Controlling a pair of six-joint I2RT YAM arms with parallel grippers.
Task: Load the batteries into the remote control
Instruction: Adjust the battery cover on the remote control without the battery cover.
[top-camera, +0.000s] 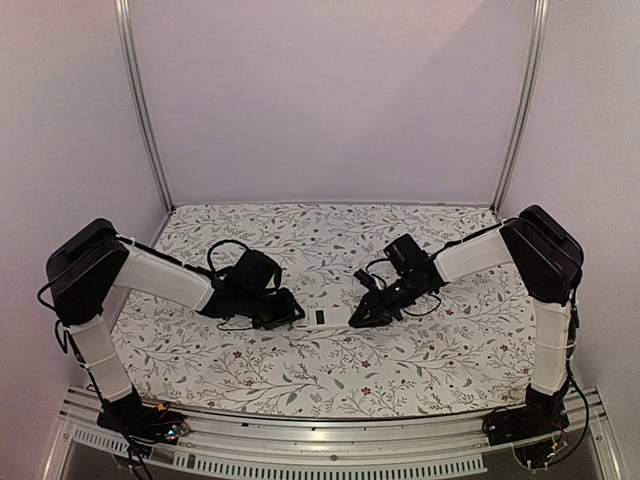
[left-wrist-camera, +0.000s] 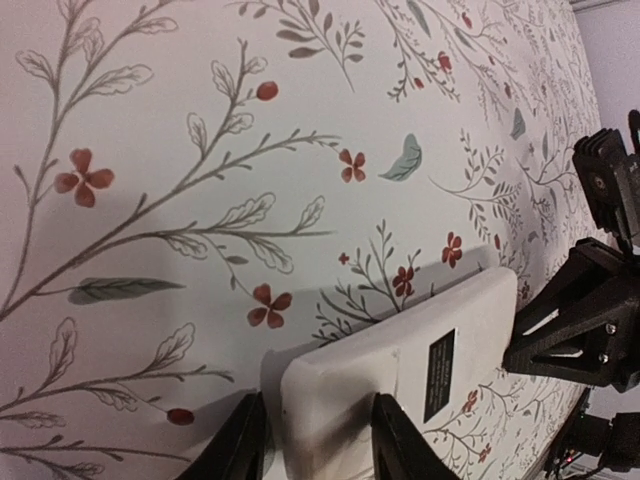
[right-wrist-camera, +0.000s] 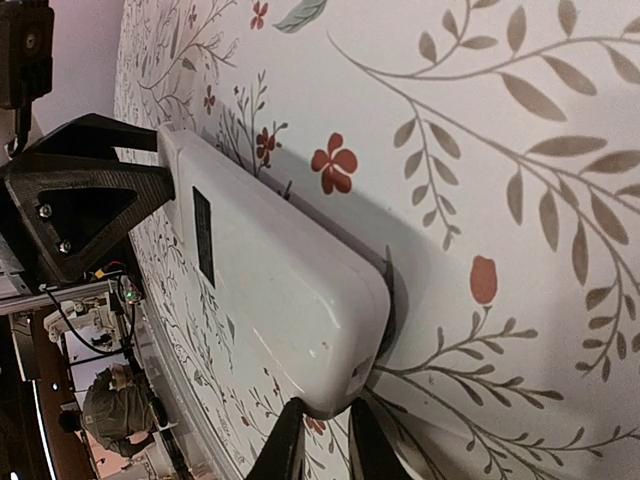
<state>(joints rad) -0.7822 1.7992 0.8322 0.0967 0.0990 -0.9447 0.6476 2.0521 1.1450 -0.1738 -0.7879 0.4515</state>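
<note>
Centrally on the floral desk (top-camera: 300, 370) lies the remote control (top-camera: 335, 318), white labelled face up, with the left gripper (left-wrist-camera: 318, 445) open and loosely straddling its left end, while the right gripper (right-wrist-camera: 325, 445), fingers drawn nearly together, meets its right end, though whether it pinches that end cannot be told.

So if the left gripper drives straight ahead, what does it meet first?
The remote control, its near end between the left gripper's fingers; past it, probably the right gripper at the far end.
</note>
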